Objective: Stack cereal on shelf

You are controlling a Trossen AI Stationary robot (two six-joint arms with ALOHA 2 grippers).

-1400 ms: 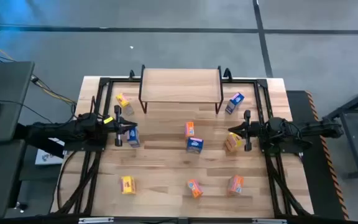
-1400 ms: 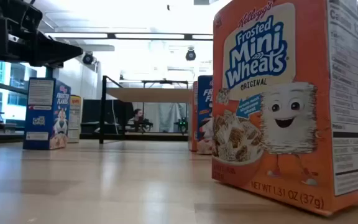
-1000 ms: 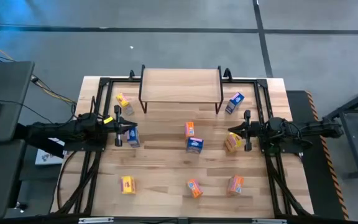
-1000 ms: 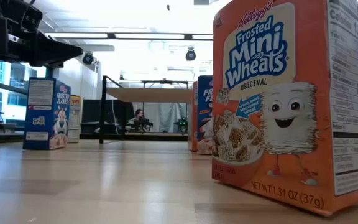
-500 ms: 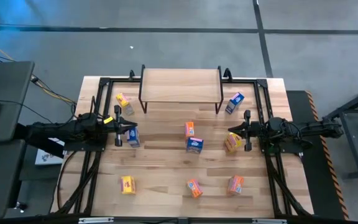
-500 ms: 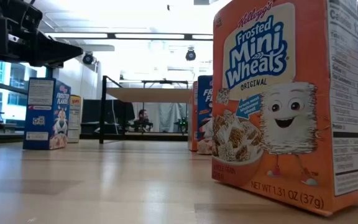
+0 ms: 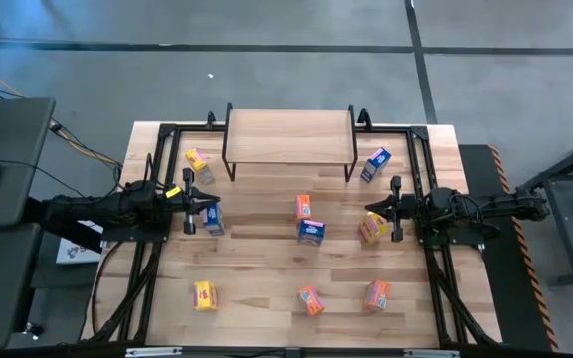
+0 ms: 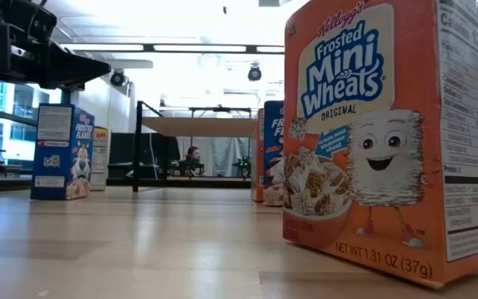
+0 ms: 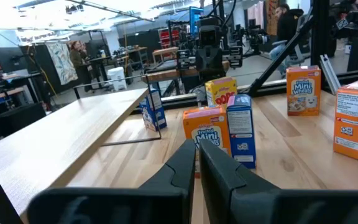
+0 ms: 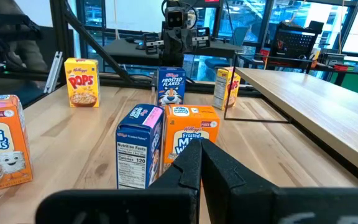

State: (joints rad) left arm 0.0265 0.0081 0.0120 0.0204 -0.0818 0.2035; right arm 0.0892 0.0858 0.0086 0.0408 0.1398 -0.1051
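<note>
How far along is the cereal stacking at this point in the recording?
Nothing looks done: the shelf top is bare. Nothing is in hand: the left gripper and right gripper are both shut and hold nothing, at the table's sides. All nine cereal boxes remain on the table, such as the blue box mid-table.

Printed cardboard cereal boxes (image 7: 310, 232); light wood shelf (image 7: 288, 136), dark metal legs.

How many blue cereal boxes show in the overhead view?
3. The first blue box stands beside the left gripper, the second blue box is mid-table, and the third blue box is near the right legs of the shelf. None seems hidden.
</note>
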